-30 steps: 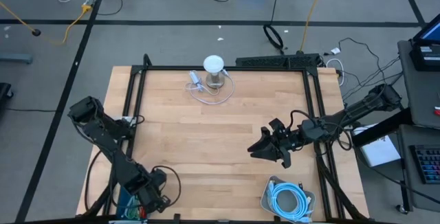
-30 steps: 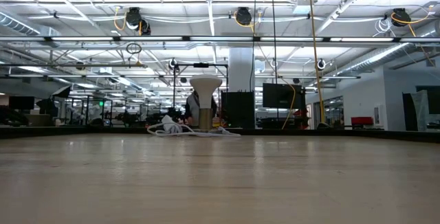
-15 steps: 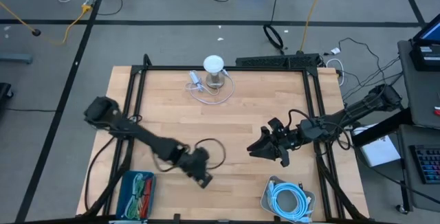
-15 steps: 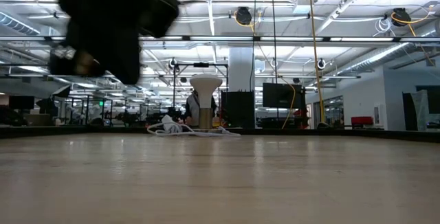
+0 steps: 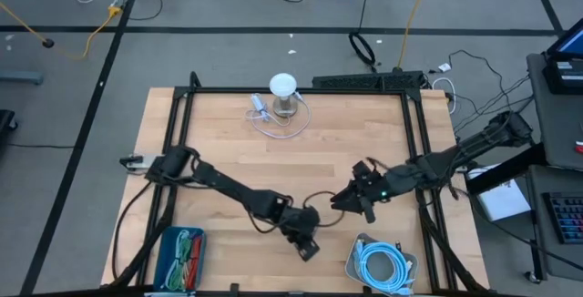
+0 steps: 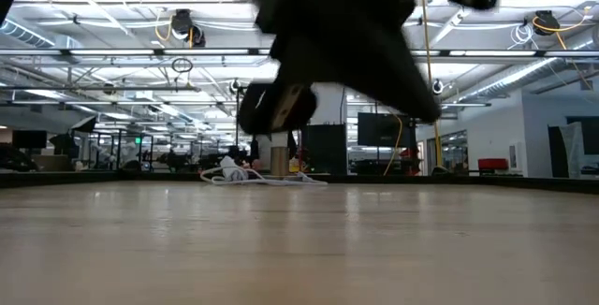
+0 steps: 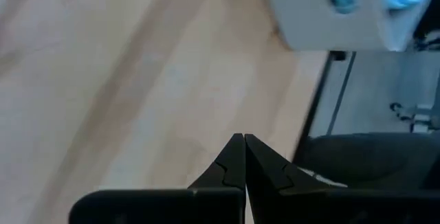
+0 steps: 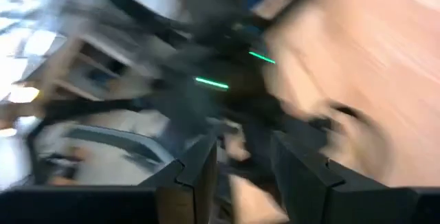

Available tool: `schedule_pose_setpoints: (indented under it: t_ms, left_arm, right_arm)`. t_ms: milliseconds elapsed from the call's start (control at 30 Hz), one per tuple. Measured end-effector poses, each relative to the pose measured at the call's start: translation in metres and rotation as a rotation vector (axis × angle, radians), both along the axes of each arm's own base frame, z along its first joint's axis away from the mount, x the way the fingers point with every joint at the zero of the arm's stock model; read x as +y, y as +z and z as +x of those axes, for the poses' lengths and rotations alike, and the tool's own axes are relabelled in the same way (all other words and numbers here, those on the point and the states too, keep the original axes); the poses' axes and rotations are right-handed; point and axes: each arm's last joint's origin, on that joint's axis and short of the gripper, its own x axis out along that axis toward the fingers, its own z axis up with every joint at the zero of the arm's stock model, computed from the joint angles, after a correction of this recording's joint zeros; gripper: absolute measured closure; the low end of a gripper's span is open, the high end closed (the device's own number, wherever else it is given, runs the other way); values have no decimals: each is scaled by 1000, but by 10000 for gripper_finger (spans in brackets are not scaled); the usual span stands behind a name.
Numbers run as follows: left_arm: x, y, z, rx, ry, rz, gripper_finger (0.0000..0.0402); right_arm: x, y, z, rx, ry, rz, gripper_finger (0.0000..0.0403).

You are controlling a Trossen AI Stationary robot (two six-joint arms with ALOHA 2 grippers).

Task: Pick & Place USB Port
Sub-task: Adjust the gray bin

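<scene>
Reaching across the table, the left gripper hangs closed and empty just beside the grey tray of blue cable. The right gripper, fingers parted, hovers near that tray, empty. Nothing seems picked yet.

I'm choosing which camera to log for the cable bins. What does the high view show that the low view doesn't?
Only the high view shows the grey bin holding a blue cable, the blue bin of green and red cables, and both tools: left tool, shut, right tool. Only the low view shows the room's ceiling lights. Both share the white stand and the white cable.
</scene>
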Motion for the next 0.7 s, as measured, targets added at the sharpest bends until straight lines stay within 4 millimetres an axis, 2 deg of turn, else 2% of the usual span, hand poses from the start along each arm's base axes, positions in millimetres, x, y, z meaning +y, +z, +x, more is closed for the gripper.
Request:
schedule_pose_setpoints:
  t_ms: [67,167,233,300,367,400,600,700]
  left_arm:
    - [-8,7,7,-20,-9,18,401]
    - [-14,9,5,8,3,68,401]
    - [-16,8,3,20,27,91,401]
    - [-17,6,1,34,47,109,401]
    - [-17,6,1,29,69,121,401]
    - [-17,7,1,25,77,122,401]
    - [-16,8,3,4,50,110,401]
    - [-18,8,2,5,32,112,401]
  right_arm:
    - [-1,-12,-3,138,16,1,273]
    - [3,-26,-12,298,118,-15,278]
    - [10,-34,-21,403,169,-36,297]
    - [16,-39,-28,462,203,-48,334]
    - [24,-39,-33,470,206,-47,380]
    - [27,-39,-36,472,191,-47,391]
    - [44,-38,-48,455,104,-3,402]
    - [58,-26,-49,323,165,57,402]
